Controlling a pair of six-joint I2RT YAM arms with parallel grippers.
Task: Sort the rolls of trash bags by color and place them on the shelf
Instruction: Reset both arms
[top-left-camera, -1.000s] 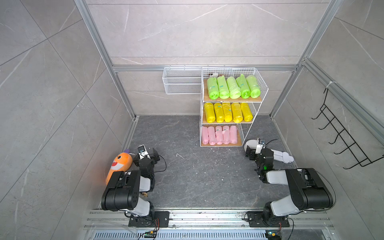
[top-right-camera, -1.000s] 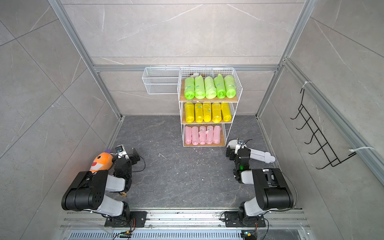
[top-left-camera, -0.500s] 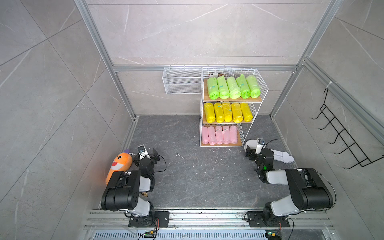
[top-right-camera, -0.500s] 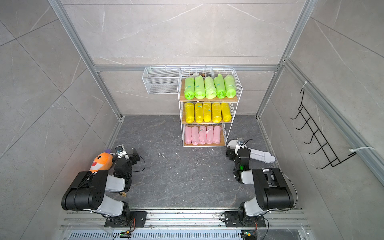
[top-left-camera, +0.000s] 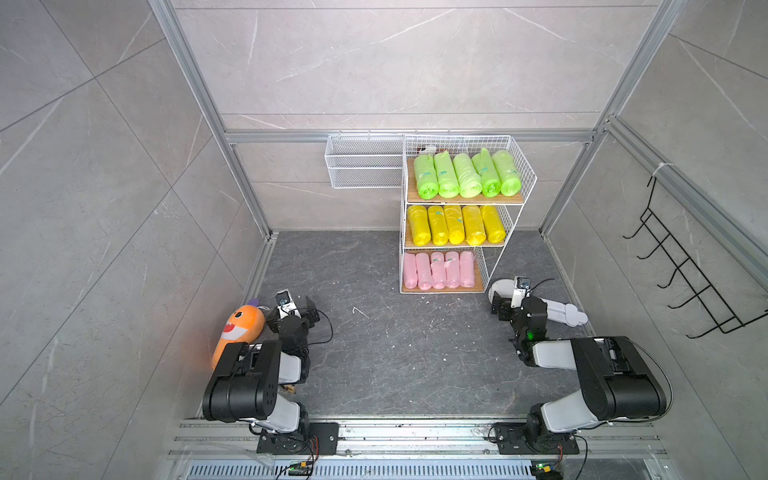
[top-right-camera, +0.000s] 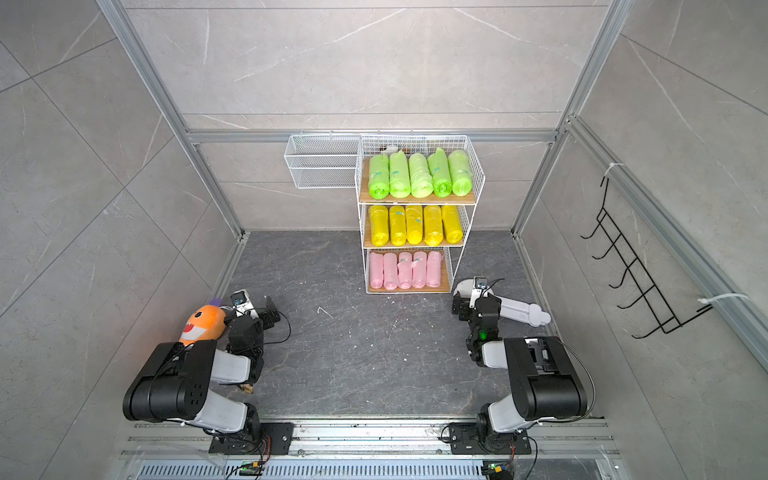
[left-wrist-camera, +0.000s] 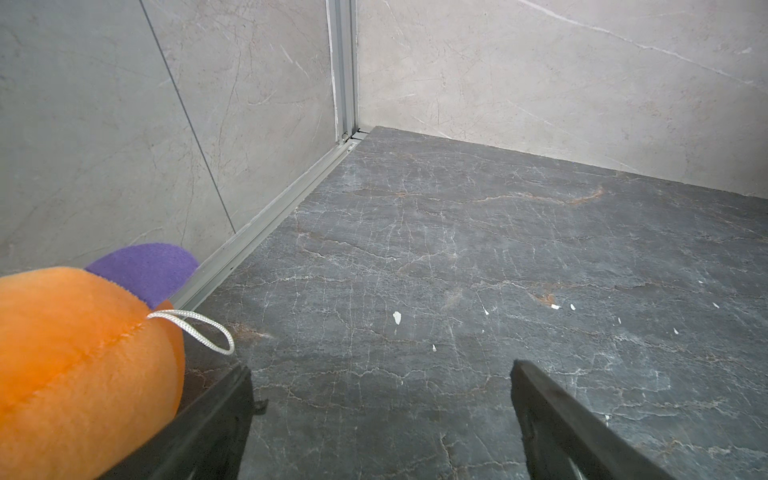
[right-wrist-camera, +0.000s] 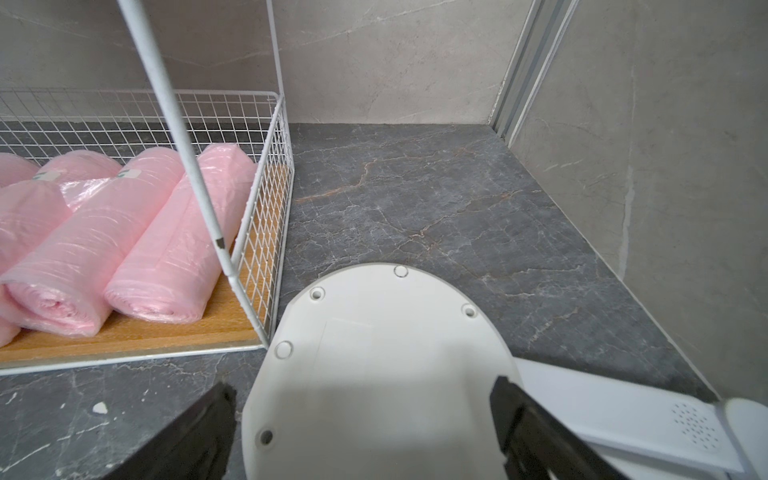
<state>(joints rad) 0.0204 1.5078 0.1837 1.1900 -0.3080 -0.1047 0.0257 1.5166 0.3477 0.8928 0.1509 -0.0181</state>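
Neatly sorted, crinkly plastic trash-bag rolls (top-left-camera: 455, 224) fill the three-tier white wire shelf (top-left-camera: 465, 201): green top, yellow middle, pink bottom. Left fingers (left-wrist-camera: 216, 424) gape beside an orange plush shark (left-wrist-camera: 83, 365); right fingers (right-wrist-camera: 536, 424) gape astride a white plastic device (right-wrist-camera: 374, 374).

Bits we cannot see
Edges cut off the orange toy (left-wrist-camera: 83, 365) and pink rolls (right-wrist-camera: 83, 249); we cannot tell the small thing (top-left-camera: 429, 148) behind the green rolls (top-left-camera: 467, 176).

Left arm (top-left-camera: 249, 374), lower left, and right arm (top-left-camera: 602, 374), lower right: big black round joints, grey-white tubes between. Thin black cables (top-left-camera: 665, 374) looped out. Tiny green light (top-left-camera: 529, 333) glowed on right arm.
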